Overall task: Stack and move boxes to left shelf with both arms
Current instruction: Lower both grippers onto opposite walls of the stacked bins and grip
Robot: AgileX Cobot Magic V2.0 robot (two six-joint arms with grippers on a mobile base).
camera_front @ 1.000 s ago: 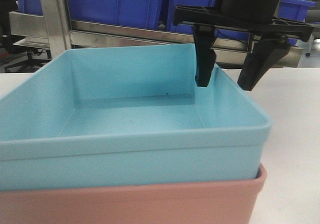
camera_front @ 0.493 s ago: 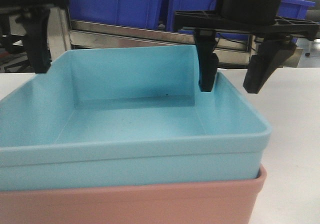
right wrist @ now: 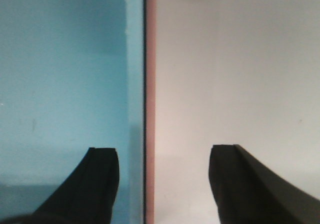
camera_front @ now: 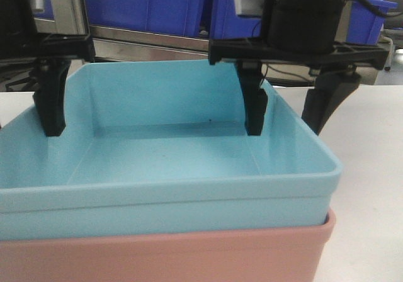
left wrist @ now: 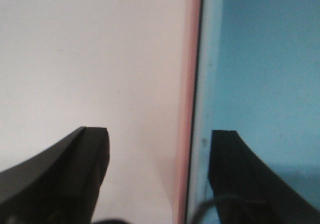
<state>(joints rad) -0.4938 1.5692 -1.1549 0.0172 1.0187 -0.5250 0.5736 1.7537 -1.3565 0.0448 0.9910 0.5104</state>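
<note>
The light blue tub (camera_front: 164,162) sits nested inside the salmon pink tub (camera_front: 164,253) on the white table. My left gripper (left wrist: 160,136) is open and straddles the stack's left wall. Its inner finger (camera_front: 50,102) hangs inside the blue tub and its other finger is outside, over the table. My right gripper (camera_front: 288,115) is open and straddles the right wall, with one finger (camera_front: 255,109) inside and one outside. The wrist views show the blue rim (right wrist: 134,84) and the pink rim (right wrist: 151,84) lying between the jaws, touching neither finger. The pink rim (left wrist: 187,84) shows likewise on the left.
The stainless-steel rack (camera_front: 151,43) crosses behind the tubs, with big dark blue crates (camera_front: 151,5) on it and a steel upright (camera_front: 69,11) at the left. Bare white table (camera_front: 371,169) lies to the right of the stack.
My left gripper has come into view and dropped over the left wall. My right gripper has sunk a little lower over the right wall. The tubs have not moved.
</note>
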